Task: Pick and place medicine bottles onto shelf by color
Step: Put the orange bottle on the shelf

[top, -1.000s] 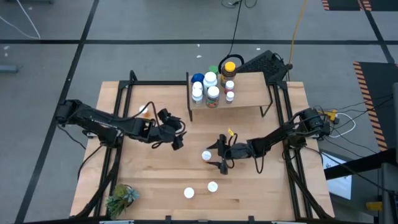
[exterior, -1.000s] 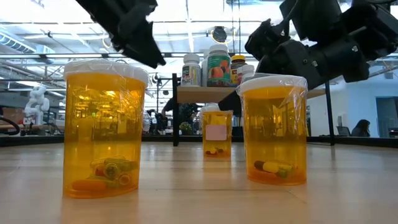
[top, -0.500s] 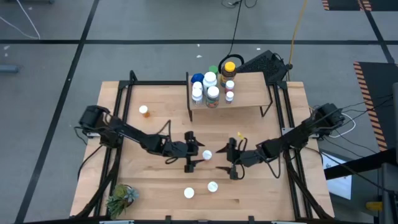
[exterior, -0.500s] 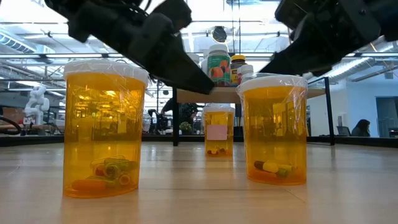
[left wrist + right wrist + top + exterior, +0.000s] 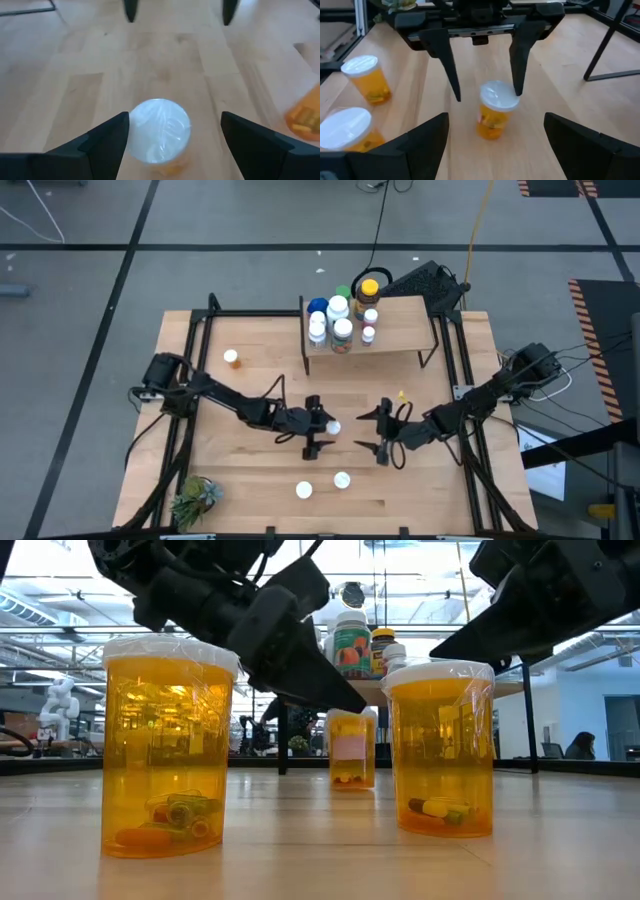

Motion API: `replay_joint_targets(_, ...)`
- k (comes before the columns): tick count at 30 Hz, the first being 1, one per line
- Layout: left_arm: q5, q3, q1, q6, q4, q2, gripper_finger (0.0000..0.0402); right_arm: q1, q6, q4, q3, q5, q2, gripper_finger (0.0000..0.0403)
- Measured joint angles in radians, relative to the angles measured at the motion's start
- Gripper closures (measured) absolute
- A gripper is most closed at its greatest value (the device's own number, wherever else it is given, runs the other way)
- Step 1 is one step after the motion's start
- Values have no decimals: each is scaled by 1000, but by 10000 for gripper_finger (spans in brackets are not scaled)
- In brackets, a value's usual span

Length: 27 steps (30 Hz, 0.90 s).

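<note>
An orange medicine bottle with a white cap (image 5: 332,427) stands upright on the tabletop at mid-table. My left gripper (image 5: 320,427) is open, with one finger on each side of that bottle (image 5: 160,132). My right gripper (image 5: 360,431) is open a short way off on the bottle's right, facing it (image 5: 496,112), with nothing between its fingers. The shelf (image 5: 400,328) stands at the far middle of the table. Several bottles are grouped on its left half, among them a yellow-lidded jar (image 5: 368,286). My left gripper comes at the bottle slanting down from the table's left. In the left wrist view the cap's rim (image 5: 132,134) lies right beside one finger (image 5: 107,145). I cannot tell whether they touch. The bottle stands on the table.
Two more white-capped orange bottles (image 5: 304,491) (image 5: 342,479) stand near the front edge. Another (image 5: 231,357) stands at the far left. A small green plant (image 5: 195,498) sits at the near left corner. The shelf's black legs (image 5: 605,45) rise beyond the bottle.
My left gripper has swung from the table's left toward its right and near side and come down with its fingers around the mid-table bottle. My right gripper has drawn back from that bottle toward the table's right. The bottle has stayed in place.
</note>
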Motion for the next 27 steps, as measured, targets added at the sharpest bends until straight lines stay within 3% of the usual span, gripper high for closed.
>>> replay_joint_targets(13, -26, 0, 2, -13, 4, 0, 83, -5, 34, 36, -7, -5, 2, 83)
replay_joint_targets(18, -26, 0, -6, 0, 5, 0, 82, -33, 51, 118, -7, -81, 44, 83)
replay_joint_targets(27, -23, 0, 2, -11, 1, 32, 82, -48, 33, 185, -7, -84, 86, 83)
